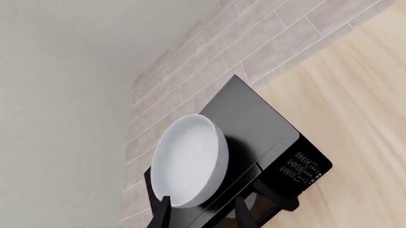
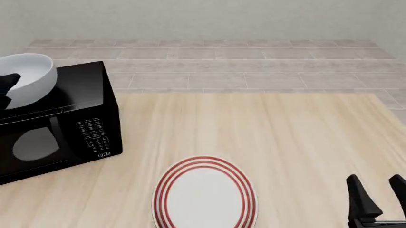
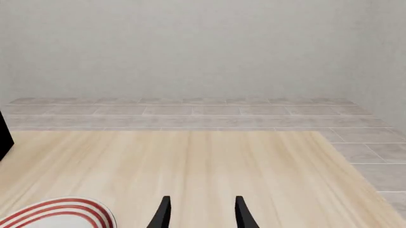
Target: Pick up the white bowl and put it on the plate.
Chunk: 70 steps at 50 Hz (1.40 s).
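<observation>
The white bowl (image 2: 28, 78) rests on top of a black microwave (image 2: 82, 118) at the far left of the front view. My left gripper (image 1: 203, 213) is open at the bowl (image 1: 190, 159), with the near rim sitting between its two fingertips; only a dark part of it (image 2: 6, 85) shows at the frame edge in the front view. The plate (image 2: 166, 183), white with red rings, lies flat on the wooden table near the front edge. My right gripper (image 2: 379, 190) stands open and empty at the front right, well clear of the plate (image 3: 57, 213).
The microwave (image 1: 254, 123) stands on the table's left side, its keypad (image 2: 95, 140) facing front. A grey tiled strip (image 2: 254, 66) and a plain wall lie behind the wooden table (image 2: 285, 137).
</observation>
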Motion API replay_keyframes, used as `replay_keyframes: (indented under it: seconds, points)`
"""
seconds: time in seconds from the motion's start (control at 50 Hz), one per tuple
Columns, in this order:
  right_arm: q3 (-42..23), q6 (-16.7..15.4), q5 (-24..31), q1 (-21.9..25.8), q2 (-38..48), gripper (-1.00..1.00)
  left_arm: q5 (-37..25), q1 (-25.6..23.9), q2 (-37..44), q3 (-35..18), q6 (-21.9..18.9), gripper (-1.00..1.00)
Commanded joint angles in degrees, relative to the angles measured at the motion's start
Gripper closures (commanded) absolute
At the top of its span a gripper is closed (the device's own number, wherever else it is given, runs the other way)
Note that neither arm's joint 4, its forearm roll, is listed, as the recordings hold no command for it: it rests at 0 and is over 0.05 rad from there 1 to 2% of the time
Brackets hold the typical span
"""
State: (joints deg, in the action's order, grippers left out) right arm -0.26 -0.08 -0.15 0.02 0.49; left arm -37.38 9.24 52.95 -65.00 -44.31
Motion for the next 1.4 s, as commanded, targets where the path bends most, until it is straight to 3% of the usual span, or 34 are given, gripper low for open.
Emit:
replay_keyframes:
  seconds: [0.02,1.4]
  points:
    - [0.0,0.1,0.1,0.0,-0.1,-1.00,3.0,0.1,1.7,2.3,-0.2,-1.00]
    - [0.1,0.0,-0.8,0.0,0.7,-1.00,12.0,3.0,7.9,6.9,-1.7,-1.00]
